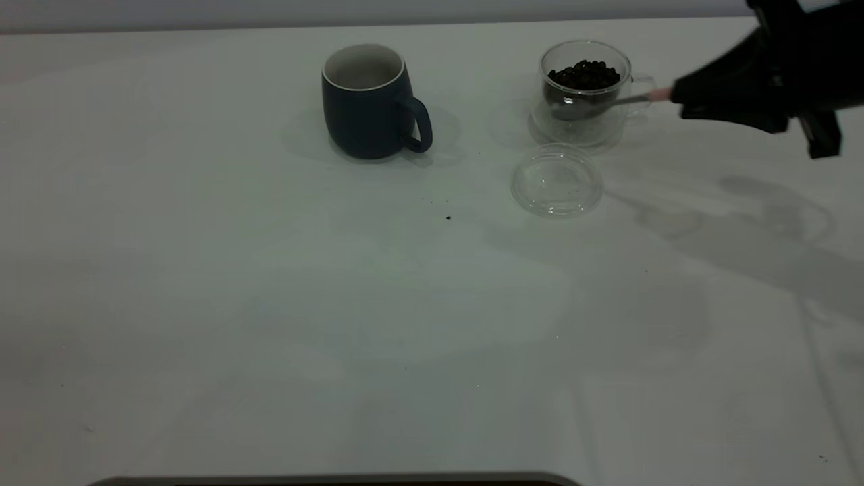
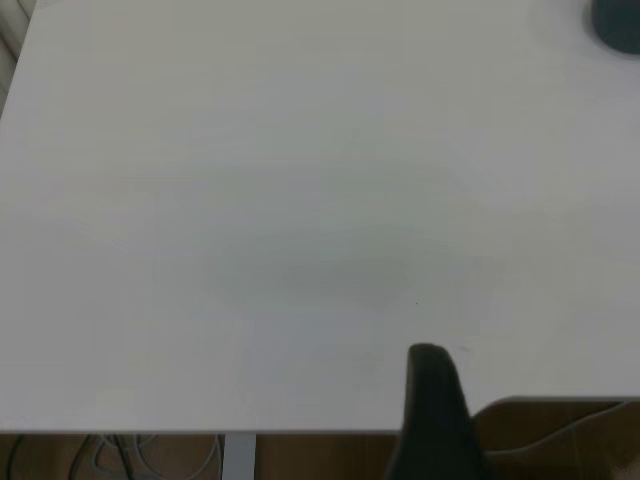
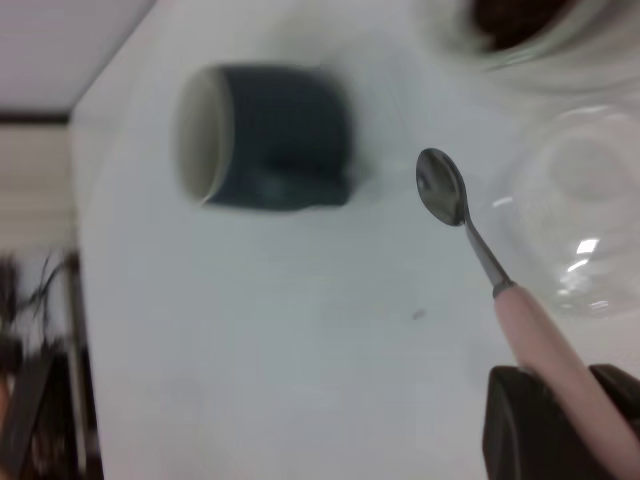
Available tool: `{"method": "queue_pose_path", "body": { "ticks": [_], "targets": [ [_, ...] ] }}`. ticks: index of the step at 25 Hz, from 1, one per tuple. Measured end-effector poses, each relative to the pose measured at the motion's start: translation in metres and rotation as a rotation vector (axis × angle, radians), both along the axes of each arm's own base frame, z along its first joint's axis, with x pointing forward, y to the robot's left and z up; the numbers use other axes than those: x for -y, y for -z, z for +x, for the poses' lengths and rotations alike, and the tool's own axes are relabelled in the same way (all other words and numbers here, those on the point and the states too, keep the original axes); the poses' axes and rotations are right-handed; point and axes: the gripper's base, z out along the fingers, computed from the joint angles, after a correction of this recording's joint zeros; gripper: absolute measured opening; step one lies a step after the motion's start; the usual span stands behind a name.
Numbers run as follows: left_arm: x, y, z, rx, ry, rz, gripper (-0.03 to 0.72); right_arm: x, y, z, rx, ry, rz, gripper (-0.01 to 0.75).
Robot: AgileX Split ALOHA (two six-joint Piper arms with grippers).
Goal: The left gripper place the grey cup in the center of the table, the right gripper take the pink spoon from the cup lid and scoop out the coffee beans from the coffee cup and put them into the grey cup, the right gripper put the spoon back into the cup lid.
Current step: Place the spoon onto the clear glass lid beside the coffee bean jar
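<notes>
White and matte, your bench (image 1: 270, 324) fills nearly the whole exterior view, with a few dark specks scattered near its middle and a pale wall strip along the far edge. Beyond the bench edge in the left wrist view you can see a brown floor with some cables.

Your right gripper (image 1: 675, 94) hangs at the far right of the bench, above the surface and just beside the coffee cup (image 1: 586, 94). Its fingers are clamped on the pink handle of the pink spoon (image 1: 607, 104). The spoon's long axis runs roughly level, from the fingers toward the left arm's side, with the metal bowl leading; from outside, the bowl shows in front of the glass wall. In the right wrist view the bowl looks empty.

Left of the glass cup, well apart, the grey cup (image 1: 370, 101) stands upright, its handle turned toward the glass cup. The coffee cup also stands upright, holding the coffee beans (image 1: 584, 74). Just in front of it the cup lid (image 1: 557, 180) lies flat on the bench.

Your left gripper (image 2: 430, 400) shows only one dark finger over the bench edge; it is open.
</notes>
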Motion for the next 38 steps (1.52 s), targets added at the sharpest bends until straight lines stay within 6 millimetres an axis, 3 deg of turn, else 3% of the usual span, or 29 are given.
{"method": "queue_pose_path", "body": {
  "ticks": [3, 12, 19, 28, 32, 38],
  "targets": [
    [0.0, 0.0, 0.0, 0.0, 0.0, 0.0, 0.567, 0.01, 0.019, -0.002, -0.053, 0.038, 0.023, 0.105],
    [0.0, 0.0, 0.0, 0.0, 0.0, 0.0, 0.567, 0.006, 0.067, 0.01, -0.097, 0.006, 0.095, 0.105],
    [0.0, 0.0, 0.0, 0.0, -0.002, -0.002, 0.567, 0.0, 0.08, 0.018, -0.094, -0.014, 0.108, 0.105],
    [0.0, 0.0, 0.0, 0.0, -0.002, -0.002, 0.567, -0.014, 0.081, 0.019, -0.091, -0.054, 0.097, 0.117],
    [0.0, 0.0, 0.0, 0.0, -0.002, -0.002, 0.567, -0.013, 0.082, 0.019, -0.085, -0.062, 0.084, 0.225],
    [0.0, 0.0, 0.0, 0.0, -0.002, -0.002, 0.567, -0.012, 0.085, 0.018, -0.098, -0.055, 0.051, 0.512]
  ]
}}
